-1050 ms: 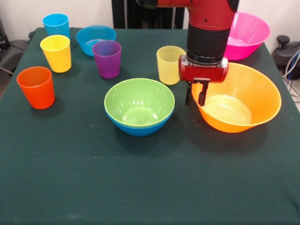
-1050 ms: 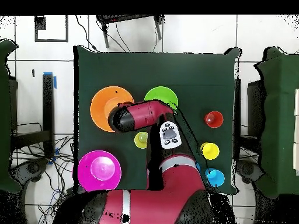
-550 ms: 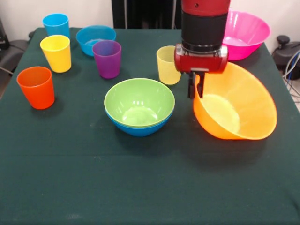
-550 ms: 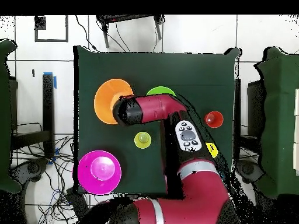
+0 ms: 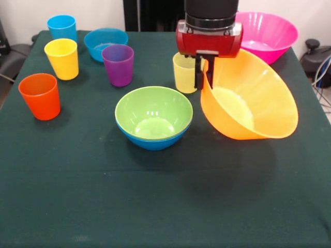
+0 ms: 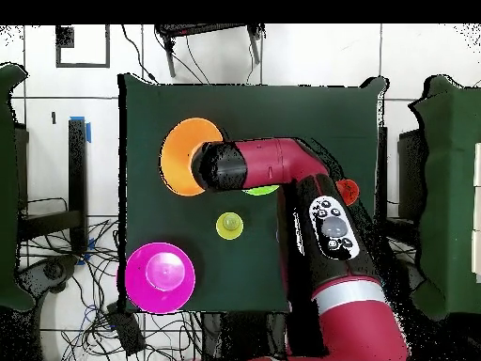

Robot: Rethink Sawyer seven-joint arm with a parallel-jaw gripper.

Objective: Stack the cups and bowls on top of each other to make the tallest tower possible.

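- The gripper point(image 5: 203, 72) hangs from the red and black arm above the table's right half. Its two dark fingers are closed on the left rim of the large orange-yellow bowl point(image 5: 253, 103).
- This bowl is lifted clear of the green cloth and steeply tilted, its opening turned up and toward the right. It is translucent, with a paler yellow patch glowing at the bottom of its inside. Its shadow falls on the table point(image 5: 155, 206) beneath it.
- To its left, near the table's middle, the medium green bowl point(image 5: 153, 113) sits nested upright inside a medium blue bowl point(image 5: 152, 142), of which only a blue band shows under the green rim.
- The pale yellow-green cup point(image 5: 183, 72) stands upright just behind the gripper, partly hidden by it.
- The large pink bowl point(image 5: 271, 33) rests at the far right corner.
- On the left side stand four upright cups: the orange cup point(image 5: 40, 96) nearest, the yellow cup point(image 5: 62, 58) beyond it, the blue cup point(image 5: 62, 27) at the far corner, and the purple cup point(image 5: 118, 64) further right.
- A small shallow blue bowl point(image 5: 103, 41) sits just behind the purple cup.
- From overhead, the arm covers most of the green bowl and the cups.
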